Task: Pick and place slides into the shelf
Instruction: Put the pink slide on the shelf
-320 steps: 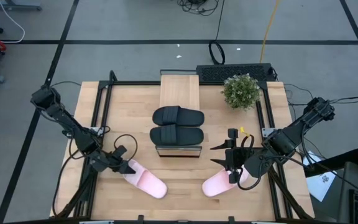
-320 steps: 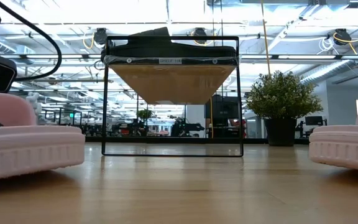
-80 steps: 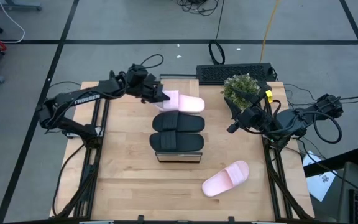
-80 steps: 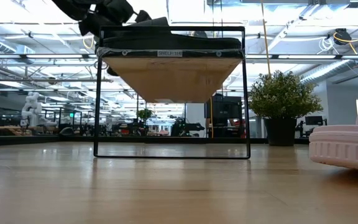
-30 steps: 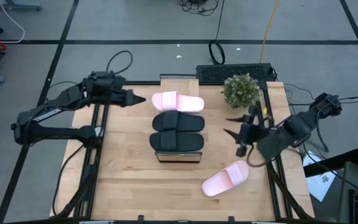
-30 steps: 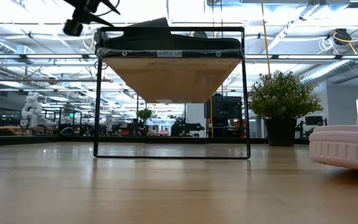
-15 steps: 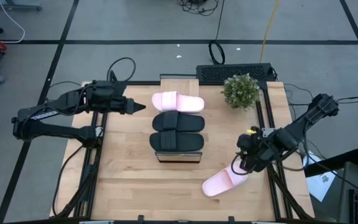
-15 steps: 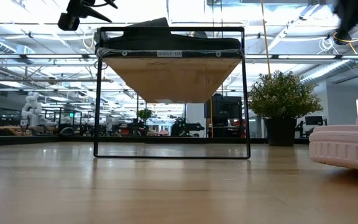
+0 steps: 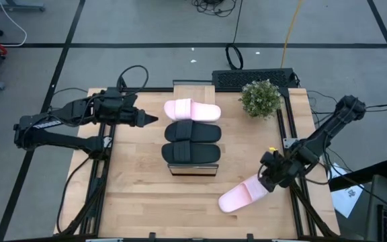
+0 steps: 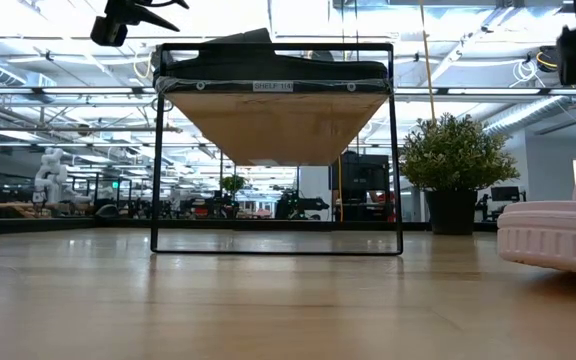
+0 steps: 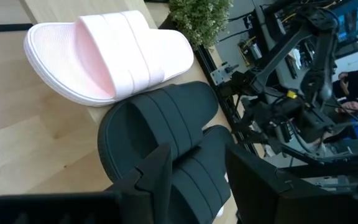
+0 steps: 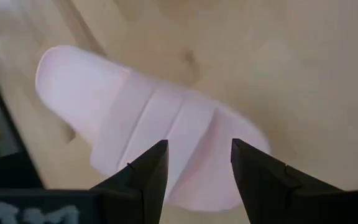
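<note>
The shelf (image 9: 193,91) stands mid-table. On its plank lie one pale pink slide (image 9: 192,109) and two black slides (image 9: 192,132) (image 9: 191,153), soles down. In the left wrist view the pink slide (image 11: 114,53) lies beyond the black ones (image 11: 160,121). The second pink slide (image 9: 242,195) rests sole-down on the table near its right near corner. My right gripper (image 9: 269,177) is open just above that slide's right end, its fingers (image 12: 145,171) apart over the slide (image 12: 154,121). My left gripper (image 9: 152,119) is open, left of the shelf.
A potted plant (image 9: 261,98) stands at the far right corner, with a dark keyboard (image 9: 252,78) behind it. In the low view the shelf (image 10: 273,150) stands ahead, and the pink slide (image 10: 553,235) lies at the right. Bare tabletop lies left of the shelf and near it.
My right gripper has swung from beside the plant toward the table's near edge. It has also come down over the pink slide on the table, staying open. My left gripper has moved away from the near edge to beside the shelf. One pink slide has moved from the table onto the shelf.
</note>
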